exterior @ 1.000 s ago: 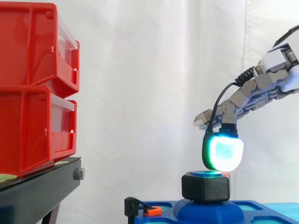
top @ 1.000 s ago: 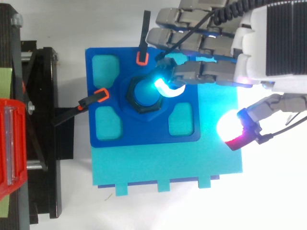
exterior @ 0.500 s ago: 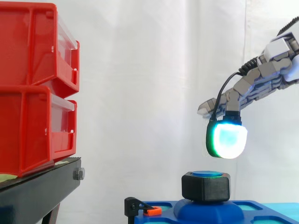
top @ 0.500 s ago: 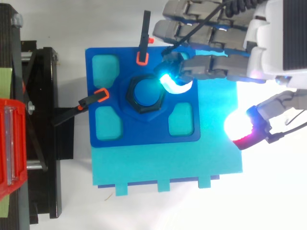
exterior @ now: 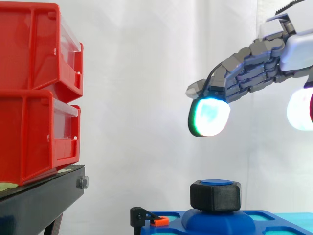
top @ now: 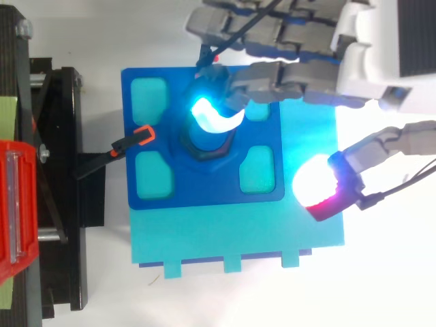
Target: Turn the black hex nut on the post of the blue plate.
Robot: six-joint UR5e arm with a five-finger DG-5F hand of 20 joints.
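Note:
The black hex nut [exterior: 215, 195] sits on the blue post [exterior: 217, 183] at the middle of the blue plate [top: 204, 192]. My hand [exterior: 254, 63] hangs well above the nut, clear of it, reaching in from the right with its fingers stretched out and nothing held. One glowing cyan fingertip [exterior: 209, 116] points down over the nut's left side. In the top view that fingertip [top: 214, 114] covers the far part of the nut [top: 204, 149], and the thumb's white-red pad [top: 320, 186] glows off to the right of the plate.
Two stacked red bins [exterior: 36, 93] stand on a black stand [exterior: 39, 200] at the left. Orange-tipped black clamps [top: 133, 138] hold the plate's left and far edges. A light-blue base [top: 238, 231] lies under the plate.
The hand has risen away from the nut, from touching its top to well above it, and has shifted left. The thumb has swung in closer to the plate.

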